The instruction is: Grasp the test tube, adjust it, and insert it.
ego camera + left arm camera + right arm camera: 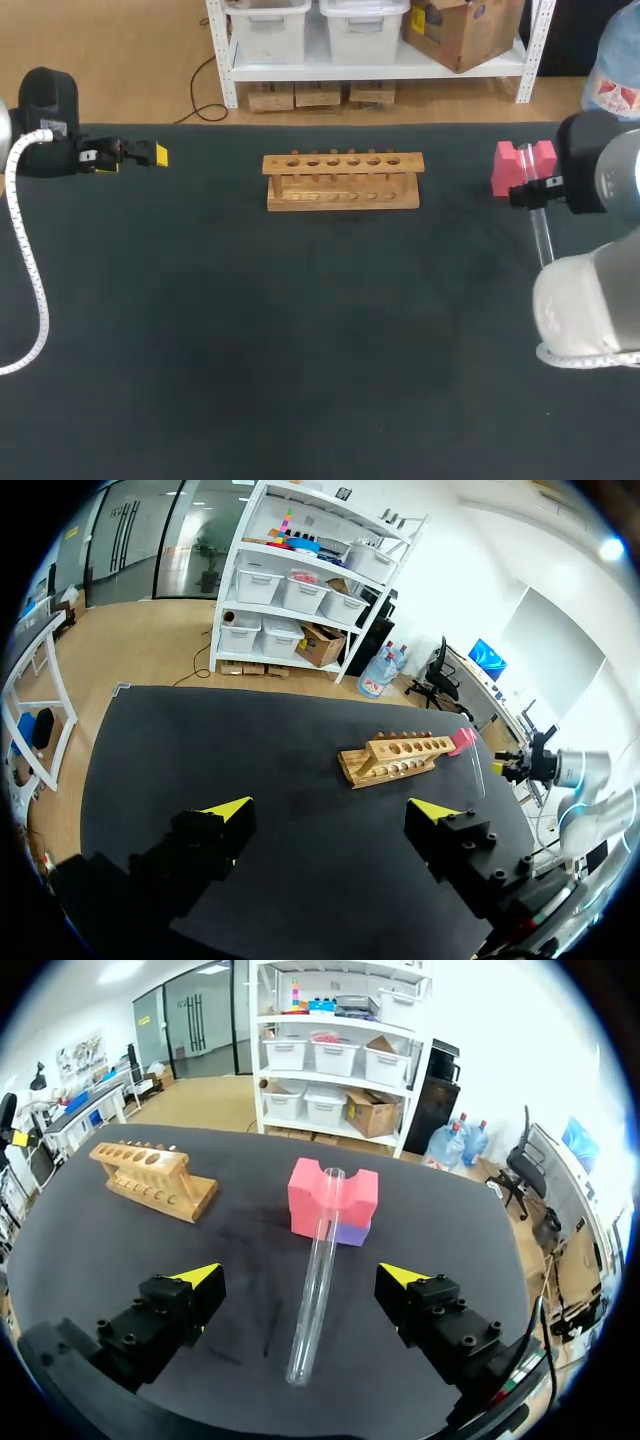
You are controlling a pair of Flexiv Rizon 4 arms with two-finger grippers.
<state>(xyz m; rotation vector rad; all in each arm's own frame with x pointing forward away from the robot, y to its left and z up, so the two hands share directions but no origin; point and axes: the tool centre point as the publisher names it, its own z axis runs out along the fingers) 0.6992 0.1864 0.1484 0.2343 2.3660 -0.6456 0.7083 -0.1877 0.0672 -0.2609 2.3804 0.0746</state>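
Observation:
A clear glass test tube [316, 1275] leans with its open end in the notch of a pink foam block [333, 1200] and its rounded end on the black mat. In the head view the test tube [541, 236] shows below the pink block [523, 166] at the right edge. My right gripper [300, 1278] hovers open, its fingers wide on either side of the tube without touching it. A wooden rack [343, 180] with a row of holes stands at the table's middle back. My left gripper [330, 810] is open at the far left, holding nothing.
The black mat [300, 330] covers the whole table. The wooden rack [153, 1177] lies well to the left of the pink block in the right wrist view. In the left wrist view the rack [392, 759] is far ahead of the fingers.

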